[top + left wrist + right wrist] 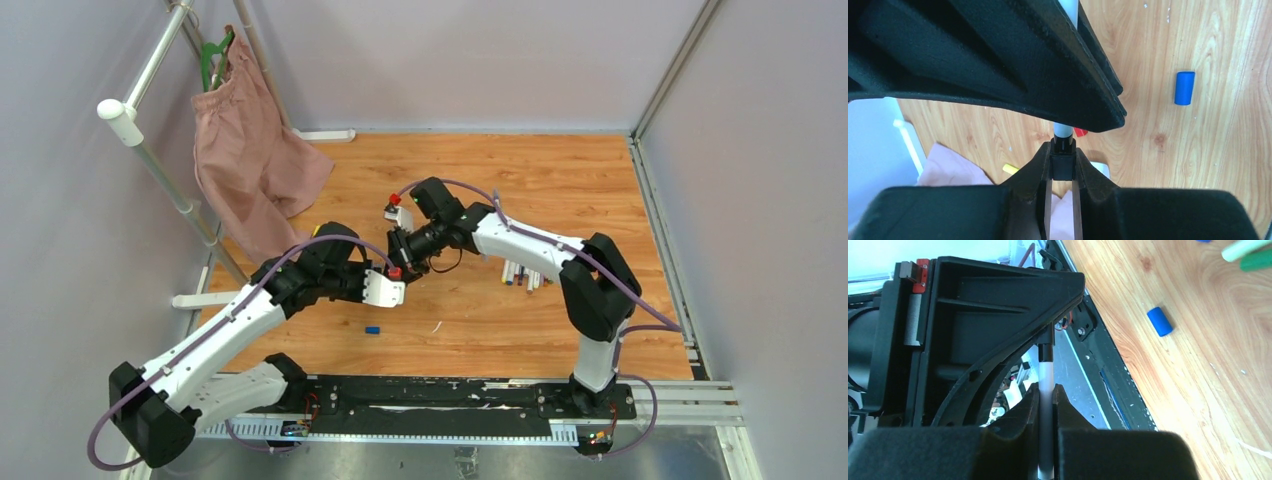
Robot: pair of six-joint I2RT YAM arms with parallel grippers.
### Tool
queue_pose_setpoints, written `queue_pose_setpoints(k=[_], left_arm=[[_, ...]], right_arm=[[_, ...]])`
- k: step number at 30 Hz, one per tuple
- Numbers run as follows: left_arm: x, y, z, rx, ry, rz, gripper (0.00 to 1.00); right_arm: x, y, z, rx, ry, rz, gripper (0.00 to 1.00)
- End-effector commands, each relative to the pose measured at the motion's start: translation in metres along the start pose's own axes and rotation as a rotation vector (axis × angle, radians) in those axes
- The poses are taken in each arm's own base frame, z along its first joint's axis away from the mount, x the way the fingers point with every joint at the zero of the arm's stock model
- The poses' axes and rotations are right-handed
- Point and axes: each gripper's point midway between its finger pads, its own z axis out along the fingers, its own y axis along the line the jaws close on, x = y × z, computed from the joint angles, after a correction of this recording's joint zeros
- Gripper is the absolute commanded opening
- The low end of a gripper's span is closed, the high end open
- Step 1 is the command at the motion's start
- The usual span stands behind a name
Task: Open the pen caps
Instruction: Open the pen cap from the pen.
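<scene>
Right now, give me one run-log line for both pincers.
left pincer: shut on pen's black end | right pincer: shut on white barrel | loose blue cap: on table

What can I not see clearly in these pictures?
Pen: in the top view the left hand and right hand cover it.
Its black end: cap or tip, unclear in both wrist views.
Pens: too small to count from above; the right arm hides some.
Green thing: cut off by the right wrist view's edge.
</scene>
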Motion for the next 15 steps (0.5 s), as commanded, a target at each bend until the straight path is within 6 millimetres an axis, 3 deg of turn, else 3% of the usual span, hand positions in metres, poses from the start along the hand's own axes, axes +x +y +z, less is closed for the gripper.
queue_pose_setpoints(k=[1,5,8,11,15], left_arm=[[0.033,0.009,0.006,-0.047,0.169,0.078,0.0],[0.048,0.018,0.017,-0.094,0.246,0.109,0.0],[0.048,0.019,0.027,-0.091,0.25,0.084,0.0],[0.037,0.017,0.04,-0.047,0.2,0.025,0.0],[0.02,0.009,0.062,0.04,0.15,-0.063,0.0]], right_arm=[[0.042,-0.017,-0.02,0.039,0.032,0.064,0.0],[0.07,-0.042,-0.035,0.084,0.017,0.114,0.0],[0.084,-0.058,-0.048,0.117,-0.013,0.14,0.0],[0.083,-0.076,-0.071,0.195,-0.104,0.151,0.0],[0.065,-0.116,-0.126,0.431,-0.323,0.17,0.0]])
